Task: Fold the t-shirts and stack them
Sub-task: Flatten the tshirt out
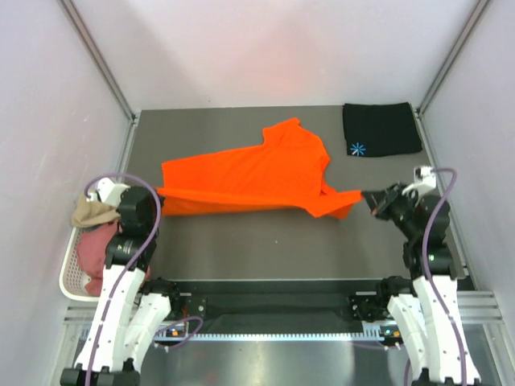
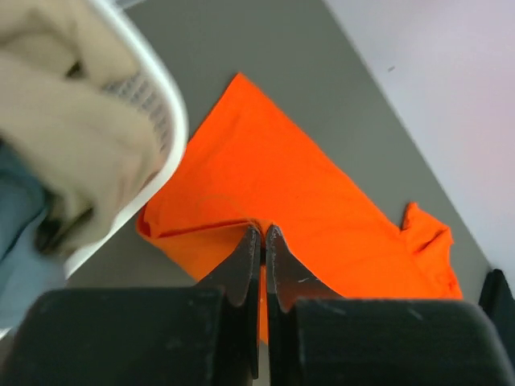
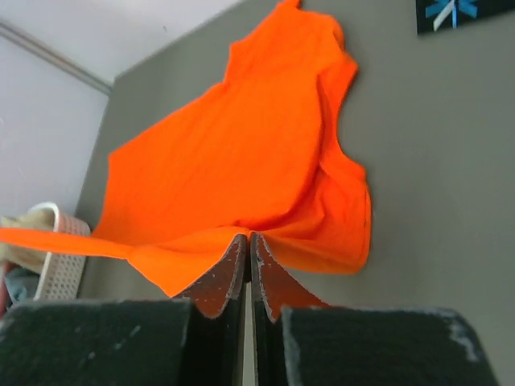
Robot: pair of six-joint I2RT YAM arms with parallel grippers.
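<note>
The orange shirt (image 1: 249, 177) lay spread across the middle of the grey table (image 1: 265, 241). Most of it rested flat, with one short sleeve poking toward the far side. Its near edge was lifted off the table and pulled out in a line between the two arms. The left gripper (image 2: 263, 233) was squeezed tight on the near left corner of the orange shirt, with its two fingers pressed together and only a thin bit of cloth between them. The right gripper (image 3: 249, 239) was squeezed tight on the near right corner in the same way, and the cloth bunched up in folds beside it. A black shirt (image 1: 381, 129) sat folded in a neat flat shape at the far right corner of the table. It had a small blue star mark (image 1: 357, 149) on its near left corner. The black shirt was close to the orange shirt but did not touch it. A white basket (image 1: 68, 277) stood at the left edge, just beside the left arm. A tan shirt (image 1: 92, 213) was heaped at the far end of the basket, and a pink shirt (image 1: 95, 249) lay in it on the near side of the tan one.
</note>
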